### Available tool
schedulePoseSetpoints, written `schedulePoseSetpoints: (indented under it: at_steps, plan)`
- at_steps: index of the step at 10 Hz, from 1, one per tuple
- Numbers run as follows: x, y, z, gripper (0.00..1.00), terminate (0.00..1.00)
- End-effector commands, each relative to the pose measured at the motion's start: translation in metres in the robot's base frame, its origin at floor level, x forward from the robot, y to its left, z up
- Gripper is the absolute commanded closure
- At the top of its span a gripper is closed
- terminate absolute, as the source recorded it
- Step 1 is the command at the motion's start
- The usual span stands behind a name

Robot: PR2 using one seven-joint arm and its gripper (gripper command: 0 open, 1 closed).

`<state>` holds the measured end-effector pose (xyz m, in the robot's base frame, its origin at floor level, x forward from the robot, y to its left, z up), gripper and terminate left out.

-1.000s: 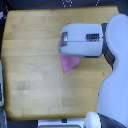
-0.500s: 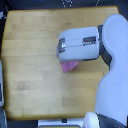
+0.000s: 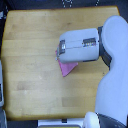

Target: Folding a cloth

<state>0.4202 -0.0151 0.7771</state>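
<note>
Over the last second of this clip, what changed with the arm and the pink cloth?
The arm's boxy end slid slightly toward the exterior view's left, revealing more of the cloth, whose visible tip looks barely shifted. Whether the cloth is gripped cannot be seen. The wooden table looks unchanged.

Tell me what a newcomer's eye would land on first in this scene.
The bulky white and grey robot arm dominates, reaching in from the exterior view's right over the middle of the wooden table. Just beneath its front end, a small pink cloth peeks out, bright against the wood and partly hidden by the arm. The fingers cannot be made out from this angle.
</note>
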Motion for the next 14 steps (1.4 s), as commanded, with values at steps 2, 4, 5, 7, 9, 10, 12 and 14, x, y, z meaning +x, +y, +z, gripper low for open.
schedulePoseSetpoints:
  at_steps: [2,4,5,7,9,10,12,14]
  plan:
    - [0.007,-0.009,-0.004,0.0,0.0]
    - [0.007,-0.009,-0.003,0.0,0.0]
    - [0.007,-0.009,-0.003,0.0,0.0]
    - [0.019,-0.009,0.018,0.0,0.0]
    - [0.039,-0.016,0.059,0.0,0.0]
    - [0.058,-0.024,0.092,0.0,0.0]
    - [0.076,-0.04,0.124,0.0,0.0]
    - [0.085,-0.079,0.154,0.0,0.0]
